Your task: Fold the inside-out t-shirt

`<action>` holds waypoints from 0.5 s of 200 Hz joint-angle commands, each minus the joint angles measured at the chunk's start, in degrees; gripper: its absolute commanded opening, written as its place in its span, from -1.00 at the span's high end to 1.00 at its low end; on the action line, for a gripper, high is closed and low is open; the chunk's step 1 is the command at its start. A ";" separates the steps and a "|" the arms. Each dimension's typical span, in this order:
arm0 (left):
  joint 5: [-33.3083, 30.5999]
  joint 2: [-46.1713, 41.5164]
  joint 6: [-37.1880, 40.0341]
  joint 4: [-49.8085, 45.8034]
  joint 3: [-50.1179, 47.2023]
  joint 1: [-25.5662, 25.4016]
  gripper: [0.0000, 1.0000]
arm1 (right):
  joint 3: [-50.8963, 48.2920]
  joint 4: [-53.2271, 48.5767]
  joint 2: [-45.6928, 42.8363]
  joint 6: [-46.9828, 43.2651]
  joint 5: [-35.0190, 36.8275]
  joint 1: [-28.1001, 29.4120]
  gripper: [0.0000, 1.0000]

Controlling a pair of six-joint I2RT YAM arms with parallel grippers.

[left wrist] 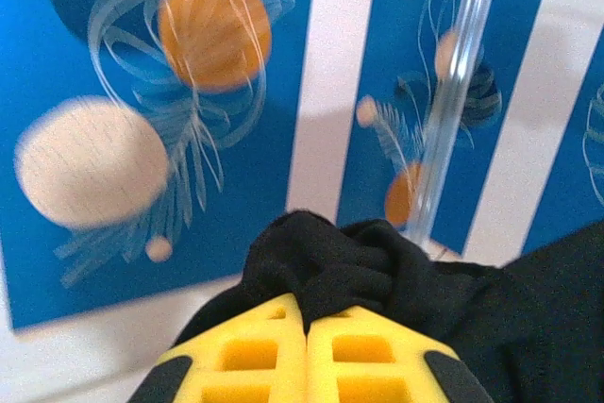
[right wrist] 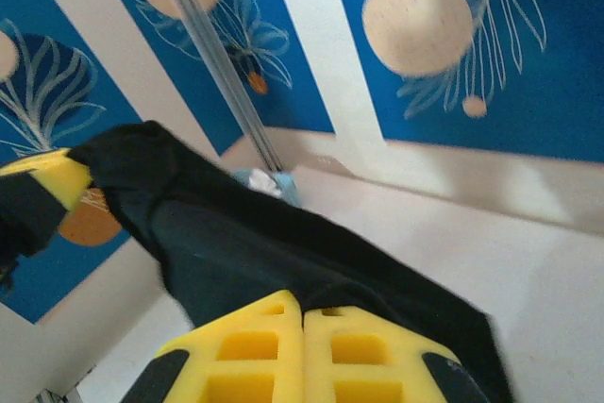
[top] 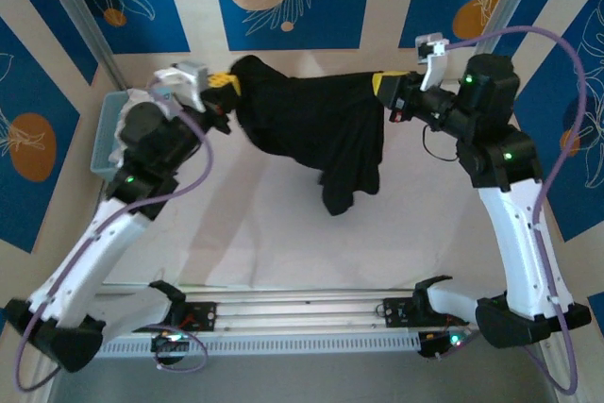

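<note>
So the left hand [top: 223, 82] and right hand [top: 382, 84] are each clamped on the black t-shirt [top: 311, 125], strung between them, sagging toward the surface [top: 283, 243].

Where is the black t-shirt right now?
In the top view, the black t-shirt hangs stretched between the left gripper and right gripper, over the table, far centre.

The left arm [top: 90, 257] and right arm [top: 514, 224] are showing white shells, black joints, green lights [top: 508, 154]. A purple cable [top: 583, 125] is looping at the right arm's three o'clock.
</note>
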 commanded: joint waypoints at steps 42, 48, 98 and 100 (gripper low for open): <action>-14.25 -1.02 10.97 -11.26 6.09 -0.14 1.00 | 6.11 -3.27 0.55 -3.41 3.12 0.21 1.00; -15.56 -0.09 11.65 -11.69 6.25 -0.03 1.00 | 5.65 -3.36 1.00 -3.25 3.18 0.26 1.00; -14.69 12.56 7.77 -12.11 4.71 7.18 1.00 | -2.83 -1.75 10.74 -2.12 7.91 0.14 1.00; -14.39 13.52 7.41 -11.83 4.61 7.66 1.00 | -3.11 -1.60 11.45 -2.07 7.96 0.17 0.99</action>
